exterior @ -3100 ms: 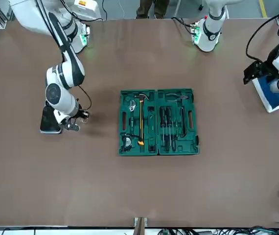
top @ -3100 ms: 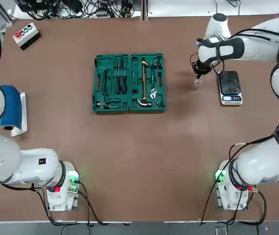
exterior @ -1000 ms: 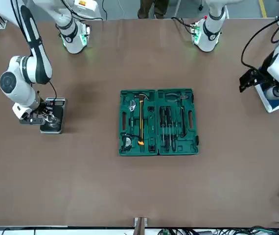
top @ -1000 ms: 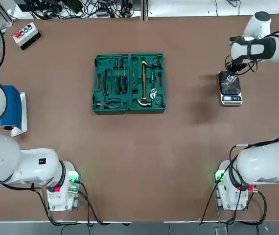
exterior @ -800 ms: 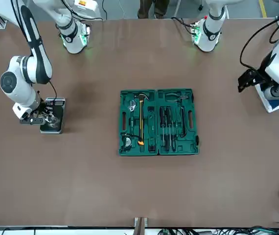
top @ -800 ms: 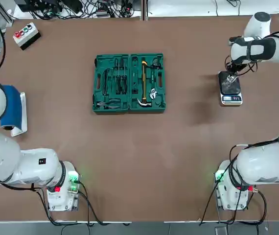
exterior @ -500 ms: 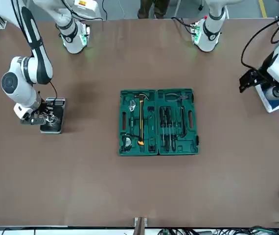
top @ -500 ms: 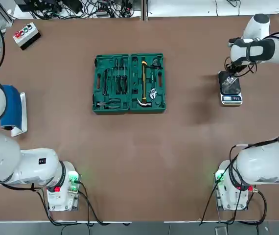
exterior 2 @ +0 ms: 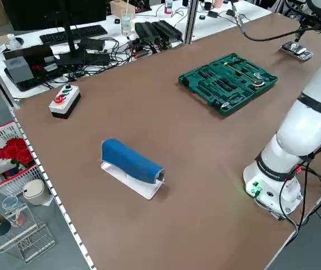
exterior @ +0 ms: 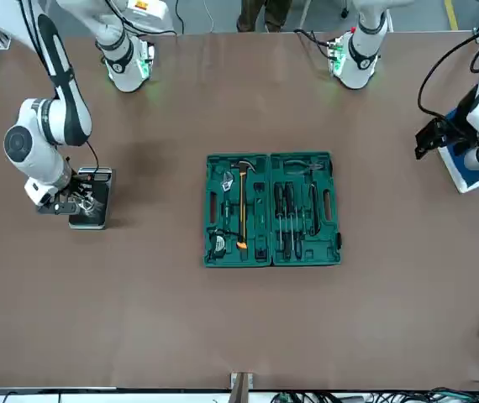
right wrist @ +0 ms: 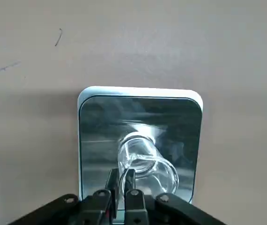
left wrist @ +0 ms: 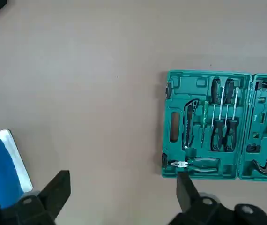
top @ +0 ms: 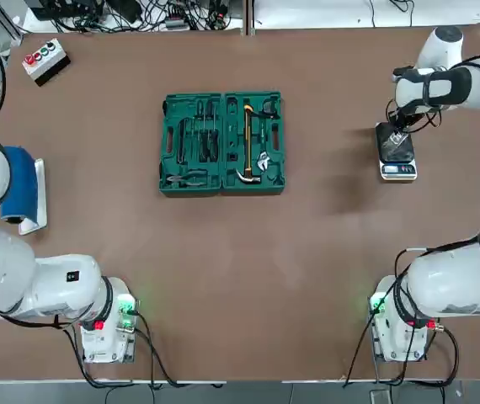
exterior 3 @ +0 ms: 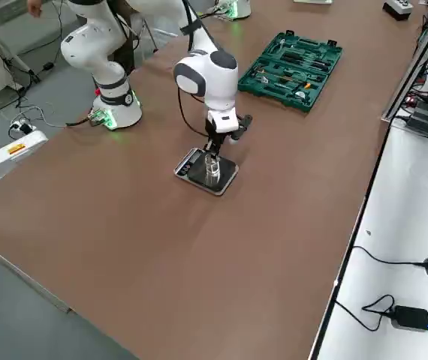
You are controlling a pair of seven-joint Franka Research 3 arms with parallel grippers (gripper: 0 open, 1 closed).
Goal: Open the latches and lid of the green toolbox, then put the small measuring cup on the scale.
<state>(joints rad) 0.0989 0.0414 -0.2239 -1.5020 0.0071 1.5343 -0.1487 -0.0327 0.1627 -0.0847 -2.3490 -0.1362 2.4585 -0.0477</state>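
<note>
The right gripper [right wrist: 120, 185], over the scale [right wrist: 96, 117] at the table's far right, pinches the rim of the small measuring cup [right wrist: 147, 161] with its fingers nearly closed. The cup is a clear, thimble-like tube standing on the scale's glossy black platform. The green toolbox [top: 222, 143] lies open at the table's middle, well apart. The left gripper [left wrist: 124, 197] hangs wide open and empty at the left.
</note>
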